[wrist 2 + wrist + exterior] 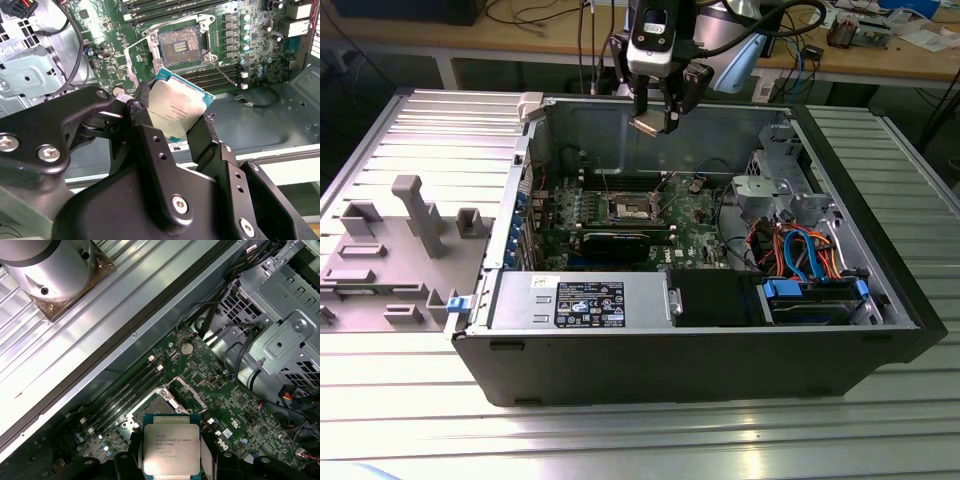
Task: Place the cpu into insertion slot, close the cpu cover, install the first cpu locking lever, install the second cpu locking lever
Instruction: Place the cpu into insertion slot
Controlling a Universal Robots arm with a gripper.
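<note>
Exterior view: tool (653,122) hangs over the open computer case (700,350) on the bench (620,440), clamped narrow on the cpu (646,126). The chip is high above the insertion slot (630,208), well apart, not seated.

Second wrist view: fingers (142,100) pinch the cpu (176,111) by opposite edges, likely to keep its underside free for the socket. The slot (181,46) is bare, pin field exposed.

First wrist view: cpu (171,449) overlaps the slot's (157,407) near edge, but not lined up.

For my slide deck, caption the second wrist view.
Black gripper holding the square silver-topped cpu, apart from the empty silver-rimmed insertion slot on the green motherboard.
</note>
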